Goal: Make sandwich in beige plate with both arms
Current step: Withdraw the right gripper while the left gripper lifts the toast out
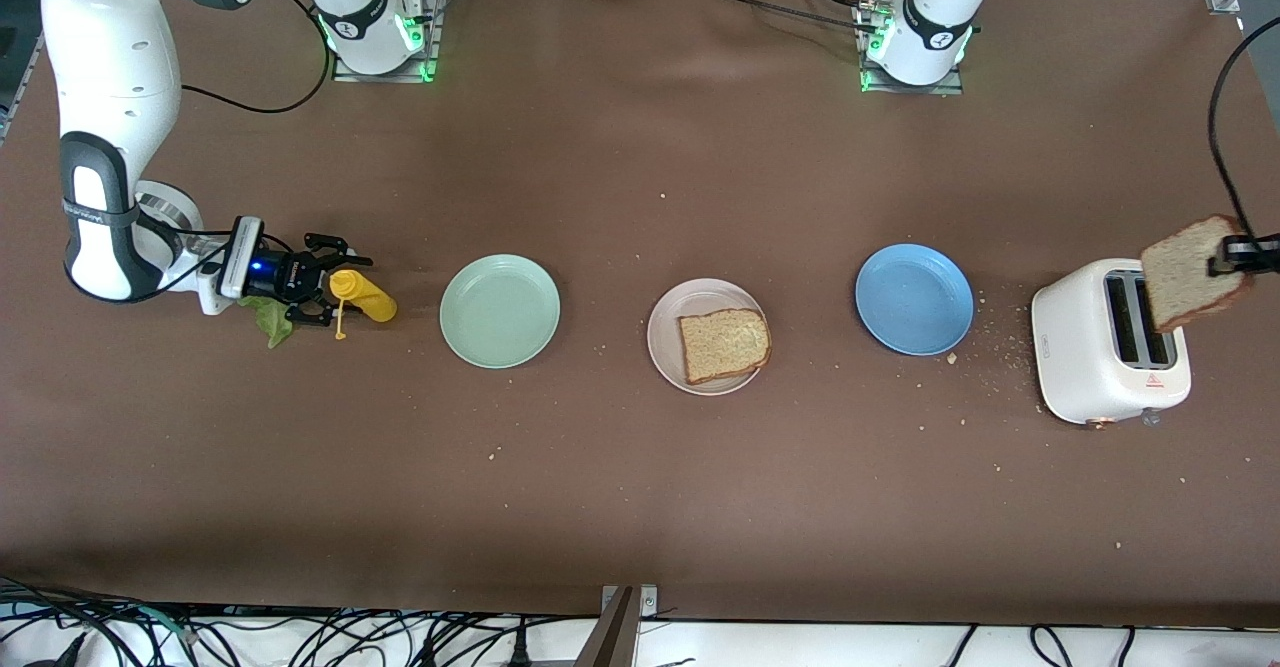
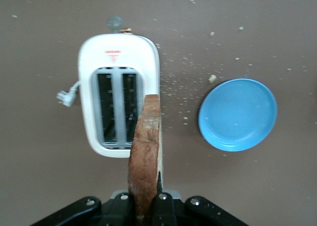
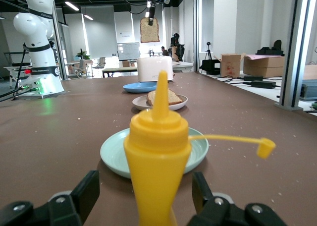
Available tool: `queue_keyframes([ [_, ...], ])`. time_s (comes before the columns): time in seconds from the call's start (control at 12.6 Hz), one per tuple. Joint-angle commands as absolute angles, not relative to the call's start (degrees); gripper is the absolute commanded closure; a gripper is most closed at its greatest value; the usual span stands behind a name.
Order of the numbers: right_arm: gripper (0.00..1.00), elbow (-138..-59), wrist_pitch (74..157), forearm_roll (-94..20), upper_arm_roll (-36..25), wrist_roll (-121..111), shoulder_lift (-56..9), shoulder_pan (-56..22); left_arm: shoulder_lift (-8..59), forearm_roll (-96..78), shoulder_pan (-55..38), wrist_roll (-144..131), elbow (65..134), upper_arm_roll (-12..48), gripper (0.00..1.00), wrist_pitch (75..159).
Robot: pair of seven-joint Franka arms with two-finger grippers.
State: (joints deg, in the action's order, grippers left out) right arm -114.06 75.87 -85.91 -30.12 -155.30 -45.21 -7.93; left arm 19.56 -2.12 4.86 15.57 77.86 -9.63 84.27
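Note:
The beige plate [image 1: 665, 332] sits mid-table with one slice of toast bread [image 1: 724, 344] lying on it. My left gripper [image 1: 1224, 255] [image 2: 143, 198] is shut on a second bread slice [image 1: 1192, 272] [image 2: 145, 141], held on edge over the white toaster [image 1: 1085, 347] [image 2: 94, 62]. At the right arm's end of the table my right gripper [image 1: 333, 282] [image 3: 147, 191] is open, low over the table. Its fingers stand apart on either side of an upright yellow squeeze bottle [image 1: 365, 297] [image 3: 157, 151]. A green lettuce leaf [image 1: 268, 319] lies on the table under that wrist.
A mint-green plate [image 1: 500, 309] [image 3: 111, 154] lies between the bottle and the beige plate. A blue plate [image 1: 914, 299] [image 2: 237, 114] lies between the beige plate and the toaster. Crumbs are scattered around the toaster. The bottle's cap [image 3: 265, 146] hangs on its tether.

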Motion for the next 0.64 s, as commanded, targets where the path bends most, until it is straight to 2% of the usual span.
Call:
queue_keyframes([
  [0.0, 0.14, -111.6, 74.4, -83.0, -30.0, -156.0, -46.7, -5.1, 20.7, -6.4, 4.2, 12.5, 77.0, -10.0, 1.0, 82.4],
  [0.32, 0.14, -110.0, 75.2, -77.8, -30.7, -153.1, -46.7, -1.7, 21.7, -11.7, 4.2, 10.3, 77.1, -10.0, 1.0, 80.7],
  [0.56, 0.14, -102.7, 75.1, -71.6, -34.9, -144.1, -46.1, -1.7, 21.9, -11.7, 4.3, 8.3, 76.8, -10.0, 1.0, 80.3],
])
